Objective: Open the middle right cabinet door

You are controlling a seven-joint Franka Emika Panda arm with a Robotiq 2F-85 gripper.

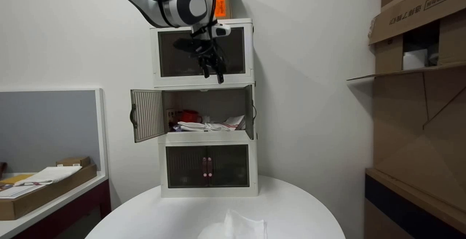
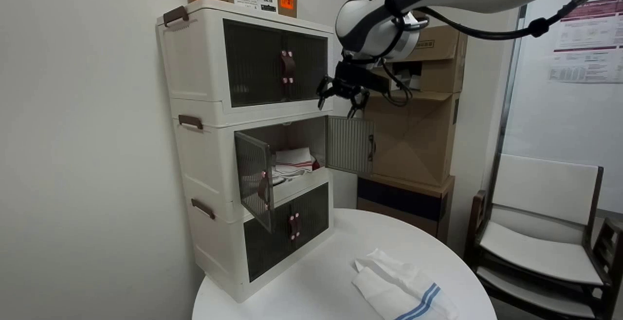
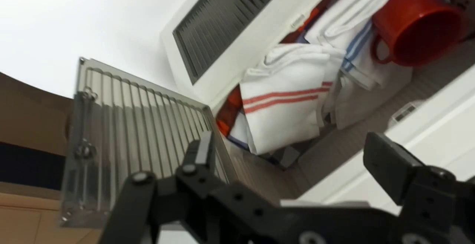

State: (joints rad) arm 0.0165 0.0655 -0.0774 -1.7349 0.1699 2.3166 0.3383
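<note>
The middle right cabinet door (image 1: 249, 112) stands swung open on its right hinge. It is nearly edge-on in an exterior view and shows its ribbed panel in another exterior view (image 2: 349, 143). In the wrist view the door (image 3: 137, 136) is at the left, its handle near the outer edge. Its twin, the left door (image 1: 148, 114), also stands open (image 2: 255, 178). My gripper (image 1: 213, 79) is open and empty, in front of the cabinet at the top tier's lower edge, above the door (image 2: 336, 110). In the wrist view one finger overlaps the door's panel, with the fingers spread wide (image 3: 293, 158).
The white cabinet (image 1: 209, 191) stands on a round white table (image 2: 350, 232). Its middle tier holds folded towels (image 3: 289, 84) and a red mug (image 3: 412, 25). The top and bottom tier doors are shut. A striped cloth (image 2: 394, 281) lies on the table. Cardboard boxes (image 1: 418, 115) stand at the side.
</note>
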